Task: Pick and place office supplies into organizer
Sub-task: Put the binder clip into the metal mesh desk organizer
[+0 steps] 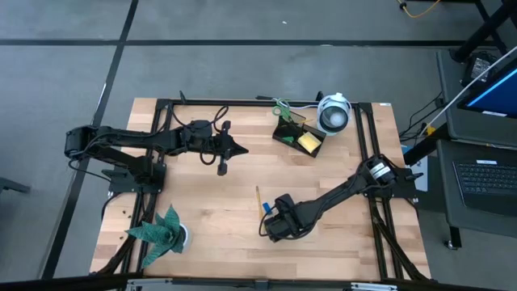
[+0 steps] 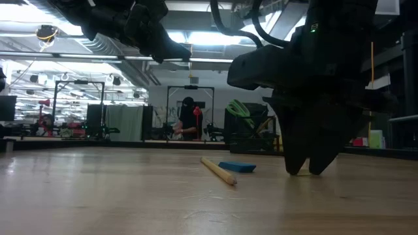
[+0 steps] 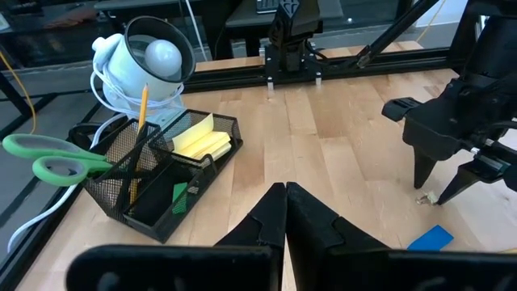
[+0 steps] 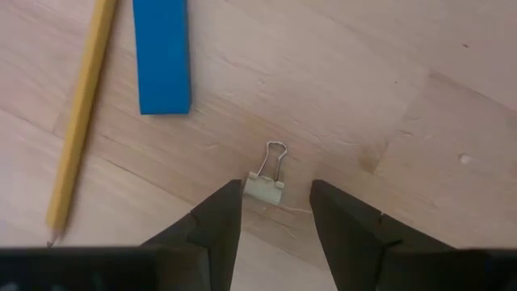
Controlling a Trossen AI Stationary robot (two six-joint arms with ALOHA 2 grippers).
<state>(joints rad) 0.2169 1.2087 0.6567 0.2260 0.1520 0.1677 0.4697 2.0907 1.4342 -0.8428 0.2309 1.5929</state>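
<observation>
A small pale binder clip (image 4: 265,187) with a wire handle lies on the table. My right gripper (image 4: 275,202) is open and points down over it (image 1: 271,229), one finger on each side. A yellow pencil (image 4: 78,121) and a blue block (image 4: 161,52) lie flat just beyond it. The black mesh organizer (image 3: 161,190) stands near the far edge. It holds green-handled scissors (image 3: 48,158), a pencil (image 3: 139,129), a yellow sticky-note pad (image 3: 202,141) and a green piece (image 3: 179,196). My left gripper (image 1: 241,149) is shut and hangs in the air left of the organizer. My right gripper comes from above, pointing down, with its fingers on either side of the binder clip's body (image 4: 265,191). One fingertip (image 4: 230,202) is right at the clip's edge, and I cannot tell whether it touches. The clip lies flat on the table.
A round white camera-like device (image 1: 333,115) with a cable sits right of the organizer at the far edge. A green paper plant (image 1: 161,230) stands at the near left corner. Black frame rails (image 1: 367,137) run along the table's sides. The yellow pencil and the blue block lie between the two grippers.
</observation>
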